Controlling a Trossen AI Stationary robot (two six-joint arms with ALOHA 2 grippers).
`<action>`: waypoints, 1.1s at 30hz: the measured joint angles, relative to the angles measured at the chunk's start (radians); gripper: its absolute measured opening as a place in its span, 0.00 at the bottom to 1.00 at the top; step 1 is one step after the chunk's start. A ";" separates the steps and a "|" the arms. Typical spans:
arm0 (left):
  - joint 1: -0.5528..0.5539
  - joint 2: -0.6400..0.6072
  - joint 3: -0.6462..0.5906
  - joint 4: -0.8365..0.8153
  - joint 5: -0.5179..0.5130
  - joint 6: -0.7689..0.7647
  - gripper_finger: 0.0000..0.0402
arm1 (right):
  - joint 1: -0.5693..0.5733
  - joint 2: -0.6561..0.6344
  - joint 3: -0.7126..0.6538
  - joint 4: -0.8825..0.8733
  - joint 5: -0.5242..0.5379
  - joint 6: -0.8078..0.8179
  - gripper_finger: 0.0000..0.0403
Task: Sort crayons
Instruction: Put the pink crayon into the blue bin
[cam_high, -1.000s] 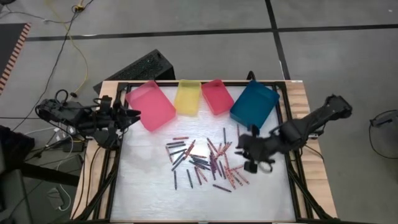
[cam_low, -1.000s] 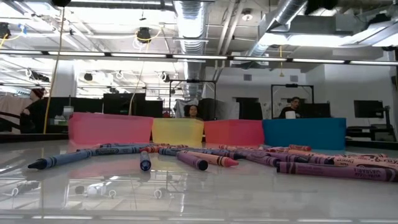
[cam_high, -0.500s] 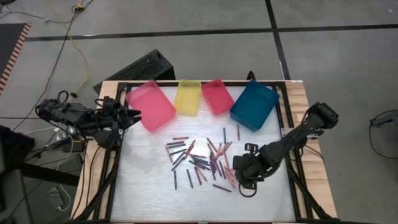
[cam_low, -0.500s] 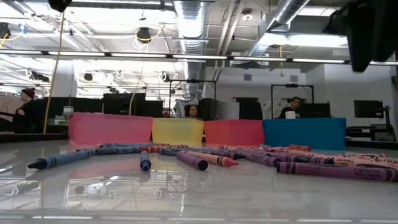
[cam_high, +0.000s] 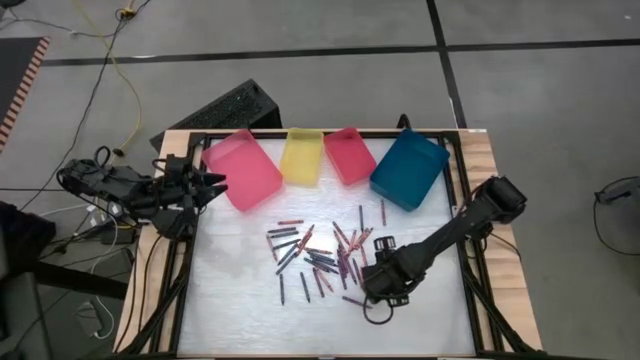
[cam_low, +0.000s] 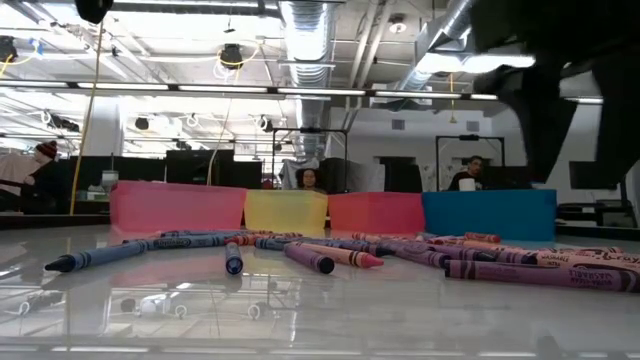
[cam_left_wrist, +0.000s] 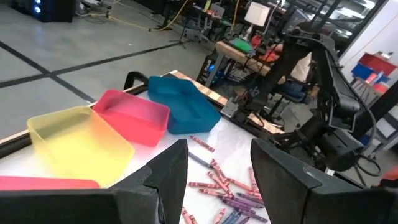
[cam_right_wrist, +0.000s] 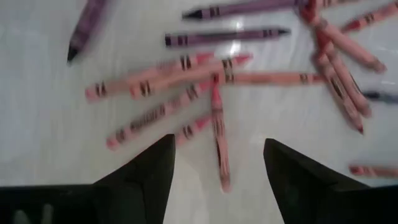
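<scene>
High view: four plastic trays in a row along the far edge of the white tabletop (cam_high: 240, 300): large pink tray (cam_high: 242, 170), smaller yellow tray (cam_high: 302, 156), small red tray (cam_high: 350, 155), large blue tray (cam_high: 410, 168). No crayon visible inside any of them. Loose crayons (cam_high: 320, 255), thin short sticks in red, pink, purple, dark blue and black, lie scattered mid-table, all outside the trays. Right gripper (cam_high: 380, 290) is low over the near right edge of the pile, fingers hard to separate from above. Left gripper (cam_high: 215, 183) waits at the table's left edge, just beside the pink tray. Table has a wooden frame; grey floor around it, black box-like block behind, yellow cable on the floor.

Low view: trays stand in a line behind the crayons; glossy surface mirrors them. Dark arm mass at upper right. Room behind has ducts, strip lights, desks, a few seated people far off.

Left wrist view: left gripper's two dark fingers (cam_left_wrist: 168, 171) are spread apart, nothing between them; yellow, red and blue trays look empty; crayons beyond, with the right arm over them.

Right wrist view: right gripper's fingers (cam_right_wrist: 155, 168) are wide apart, holding nothing, hanging above pink and red crayons (cam_right_wrist: 186, 87); purple ones lie further out.
</scene>
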 joint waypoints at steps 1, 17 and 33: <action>0.000 0.000 0.000 0.000 -0.002 0.000 0.41 | -0.003 0.001 -0.012 0.030 -0.001 0.000 0.61; 0.000 0.000 0.000 -0.008 -0.008 0.007 0.41 | 0.042 -0.104 -0.243 0.174 0.004 0.080 0.60; 0.000 0.000 0.000 -0.051 -0.091 -0.013 0.41 | 0.008 -0.121 -0.398 0.356 -0.005 -0.009 0.59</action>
